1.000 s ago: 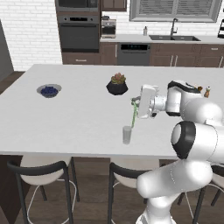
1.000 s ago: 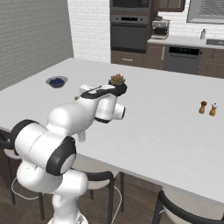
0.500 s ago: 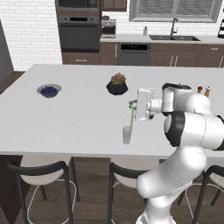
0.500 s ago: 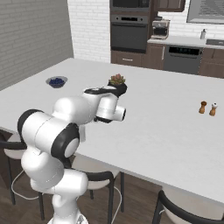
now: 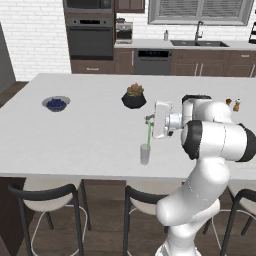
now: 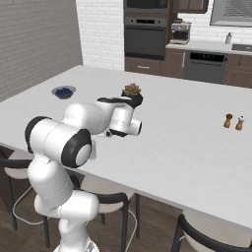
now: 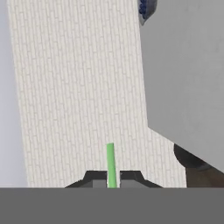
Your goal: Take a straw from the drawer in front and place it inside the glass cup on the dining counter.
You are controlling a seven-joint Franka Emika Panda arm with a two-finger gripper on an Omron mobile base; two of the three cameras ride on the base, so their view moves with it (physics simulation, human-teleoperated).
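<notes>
The clear glass cup (image 5: 145, 154) stands near the front edge of the white dining counter (image 5: 90, 135). Right above it, my gripper (image 5: 149, 120) is shut on the thin light green straw (image 5: 148, 133). The straw hangs almost upright, and its lower end reaches the cup's mouth. In the hand view the straw (image 7: 110, 162) sticks out between the two dark fingertips (image 7: 96, 177) of my gripper (image 7: 112, 179). The drawer is out of view.
A potted succulent in a black pot (image 5: 134, 96) sits behind the cup, and a bowl of blueberries (image 5: 56, 103) is far left. Salt and pepper shakers (image 5: 232, 104) stand to the right. Black stools (image 5: 45, 200) line the counter's front edge.
The straw and hand have shifted slightly left and down over the cup. The arm's links have swung to a new pose behind the hand.
</notes>
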